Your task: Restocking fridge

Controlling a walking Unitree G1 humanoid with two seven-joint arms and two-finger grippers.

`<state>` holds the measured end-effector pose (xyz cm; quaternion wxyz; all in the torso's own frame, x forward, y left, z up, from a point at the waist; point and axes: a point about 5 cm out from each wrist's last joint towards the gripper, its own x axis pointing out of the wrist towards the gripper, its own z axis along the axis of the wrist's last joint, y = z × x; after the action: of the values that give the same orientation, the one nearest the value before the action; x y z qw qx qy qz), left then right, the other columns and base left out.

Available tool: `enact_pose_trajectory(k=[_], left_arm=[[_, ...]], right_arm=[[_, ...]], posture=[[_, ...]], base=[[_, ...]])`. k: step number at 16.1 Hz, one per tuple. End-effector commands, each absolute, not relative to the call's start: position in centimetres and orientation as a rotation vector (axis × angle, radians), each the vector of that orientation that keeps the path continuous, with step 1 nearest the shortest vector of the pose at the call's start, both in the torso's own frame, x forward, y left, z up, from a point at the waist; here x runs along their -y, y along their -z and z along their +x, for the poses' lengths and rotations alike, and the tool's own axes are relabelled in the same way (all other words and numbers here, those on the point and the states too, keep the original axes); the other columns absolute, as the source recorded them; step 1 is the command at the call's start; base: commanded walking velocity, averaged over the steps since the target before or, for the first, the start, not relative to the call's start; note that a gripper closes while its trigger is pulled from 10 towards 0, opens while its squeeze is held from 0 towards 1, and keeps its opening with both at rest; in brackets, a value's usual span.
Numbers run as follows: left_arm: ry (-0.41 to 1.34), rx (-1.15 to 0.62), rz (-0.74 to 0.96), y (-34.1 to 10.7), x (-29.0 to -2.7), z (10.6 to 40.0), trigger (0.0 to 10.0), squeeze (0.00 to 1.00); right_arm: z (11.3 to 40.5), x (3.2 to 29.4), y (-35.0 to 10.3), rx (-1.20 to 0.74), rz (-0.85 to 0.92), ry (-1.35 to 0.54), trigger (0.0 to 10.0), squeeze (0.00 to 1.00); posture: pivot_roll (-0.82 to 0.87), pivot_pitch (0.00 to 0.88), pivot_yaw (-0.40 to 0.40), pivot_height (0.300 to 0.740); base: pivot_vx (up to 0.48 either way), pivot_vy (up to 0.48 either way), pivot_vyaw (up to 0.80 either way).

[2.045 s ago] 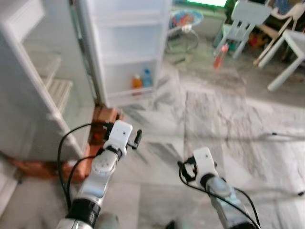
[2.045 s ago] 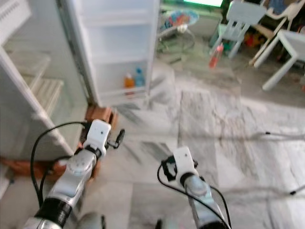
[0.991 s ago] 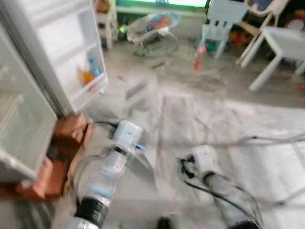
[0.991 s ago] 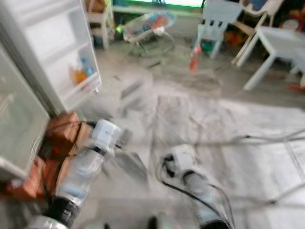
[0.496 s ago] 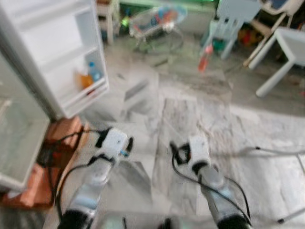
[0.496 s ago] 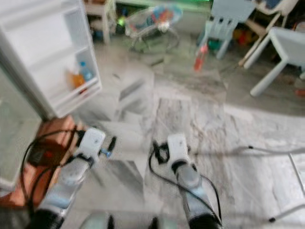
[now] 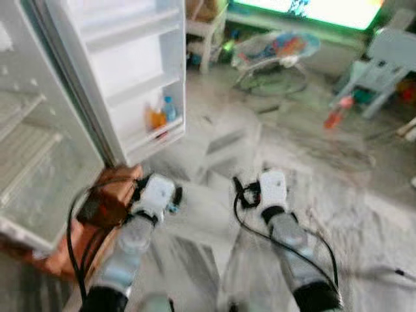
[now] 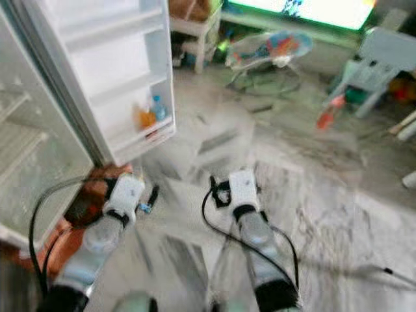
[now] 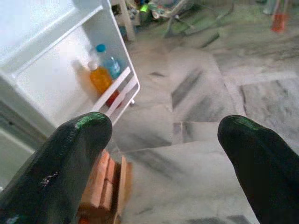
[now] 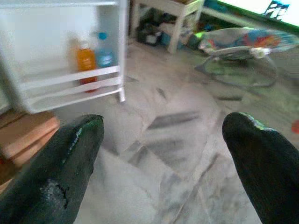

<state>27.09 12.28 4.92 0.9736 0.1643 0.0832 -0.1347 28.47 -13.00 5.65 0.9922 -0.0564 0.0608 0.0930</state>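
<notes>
White and wide open, the fridge [image 7: 52,149] takes up the robot's left side, its wire shelves bare and its door [image 7: 130,71] swung out towards the room. Grey marble floor [image 7: 312,188] spreads ahead to a bouncer seat [image 7: 279,49] and a small pale chair [image 7: 383,62], with a red bottle [image 7: 338,112] standing upright on the tiles near the chair. That bottle looks to me like something yet to be stocked, though I cannot be sure. Under the fridge corner sit reddish bricks [image 7: 110,195].

Both silver arms reach forward low over the floor. The left gripper [image 9: 163,135] has its fingers spread wide with nothing between them; the right gripper [image 10: 161,140] is likewise spread and empty. In the lowest door rack stand an orange bottle [image 9: 100,79] and a blue-capped bottle [image 9: 108,63], upright, just beside each other.

What matters for the next move: the door rack lies ahead and to the left of both grippers, nearer the left one, while the red bottle stands well apart, ahead and to the right, on the right arm's side. With empty grippers, I judge that fetching comes first, and the right arm is better placed for it.
</notes>
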Motion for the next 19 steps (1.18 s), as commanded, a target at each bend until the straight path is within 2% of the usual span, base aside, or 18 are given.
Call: enact_pose_trajectory(k=[1,4,8,19], left_arm=[[0.283,-0.159,0.311,-5.0,-11.7,26.7,10.0,0.0],[0.3,-0.145,0.324,-4.9,-11.9,26.2,10.0,0.0],[0.298,-0.157,0.325,-4.6,-11.8,25.9,10.0,0.0],[0.3,-0.166,0.373,-4.7,-11.8,26.1,10.0,0.0]], right_arm=[[28.1,14.7,-5.2,-0.137,-0.116,-0.122,10.0,0.0],[28.2,14.7,-5.0,-0.138,-0.108,-0.115,10.0,0.0],[28.4,14.2,-5.5,-0.103,-0.069,-0.12,10.0,0.0],[28.8,15.5,-6.2,-0.045,-0.018,-0.018,10.0,0.0]], posture=[[0.14,0.085,-0.075,0.74],[0.15,0.077,-0.079,0.74],[0.16,0.067,-0.083,0.74],[0.16,0.065,-0.062,0.74]], base=[[0.345,-0.33,0.0],[0.269,-0.393,0.0],[0.0,-0.475,0.0],[0.0,-0.48,0.0]])
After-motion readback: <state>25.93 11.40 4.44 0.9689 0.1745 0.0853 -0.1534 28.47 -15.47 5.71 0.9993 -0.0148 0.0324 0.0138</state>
